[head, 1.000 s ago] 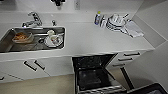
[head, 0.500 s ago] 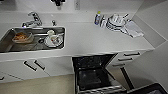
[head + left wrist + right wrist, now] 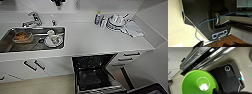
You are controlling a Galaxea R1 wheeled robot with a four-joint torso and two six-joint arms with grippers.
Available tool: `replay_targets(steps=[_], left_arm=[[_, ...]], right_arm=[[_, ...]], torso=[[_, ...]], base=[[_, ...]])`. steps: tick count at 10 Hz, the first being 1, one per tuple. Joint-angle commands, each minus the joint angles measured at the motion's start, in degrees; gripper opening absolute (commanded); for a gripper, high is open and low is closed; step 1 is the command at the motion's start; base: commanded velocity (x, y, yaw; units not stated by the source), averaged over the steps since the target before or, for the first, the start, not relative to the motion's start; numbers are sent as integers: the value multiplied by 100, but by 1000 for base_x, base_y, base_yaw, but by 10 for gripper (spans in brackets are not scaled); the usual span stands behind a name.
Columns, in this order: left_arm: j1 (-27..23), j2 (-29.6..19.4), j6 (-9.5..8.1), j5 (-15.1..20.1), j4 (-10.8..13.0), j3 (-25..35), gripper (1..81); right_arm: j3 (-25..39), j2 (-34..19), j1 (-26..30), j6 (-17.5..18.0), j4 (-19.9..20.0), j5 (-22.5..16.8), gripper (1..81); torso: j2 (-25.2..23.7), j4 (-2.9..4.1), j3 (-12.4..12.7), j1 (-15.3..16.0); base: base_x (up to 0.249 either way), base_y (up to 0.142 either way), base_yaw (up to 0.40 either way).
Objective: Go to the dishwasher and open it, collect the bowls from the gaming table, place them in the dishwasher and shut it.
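The dishwasher [image 3: 91, 75] stands open under the white counter, its door folded down toward me and a dark rack showing inside. In the right wrist view a light green bowl [image 3: 193, 83] sits large and close, hollow side to the camera, with a white glint at its bottom. My right gripper [image 3: 216, 91] is shut on the bowl's rim. Beyond the bowl runs the steel upper edge of the dishwasher door [image 3: 201, 55] with its control strip. A dark bit of my left gripper [image 3: 199, 44] shows beside my own dark base. The gaming table is out of view.
The sink [image 3: 7, 40] at the left holds dishes, with a faucet [image 3: 33, 18] behind it. Stacked plates [image 3: 115, 22], a cloth [image 3: 133, 28] and a bottle [image 3: 97, 18] sit at the counter's back right. White cabinets [image 3: 50, 71] flank the dishwasher. A blue cable [image 3: 205, 21] crosses my base.
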Motion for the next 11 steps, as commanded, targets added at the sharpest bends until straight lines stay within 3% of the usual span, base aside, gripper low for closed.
replay_targets(steps=[1, 3, 6, 8, 11], left_arm=[[524, 932, 47, -484, 156, -1323, 811], [612, 958, 47, -660, 129, -1427, 811], [683, 1108, 47, -651, 129, -1613, 811], [788, 1335, 47, -660, 121, -2041, 811], [946, 1547, 47, -677, 112, -2386, 811]], right_arm=[[743, -337, 1063, 30, 342, -1044, 10], [997, -364, 1600, 21, 551, -1289, 10], [1156, -223, 2478, 21, 895, -1660, 10], [1043, 127, 2875, 21, 1036, -1897, 10], [453, 866, 3067, 21, 1080, -1906, 10]], torso=[[0, 0, 0, 0], [0, 0, 0, 0], [0, 0, 0, 0], [0, 0, 0, 0], [0, 0, 0, 0]], base=[[0, 0, 0], [0, 0, 0], [0, 0, 0], [0, 0, 0], [0, 0, 0]])
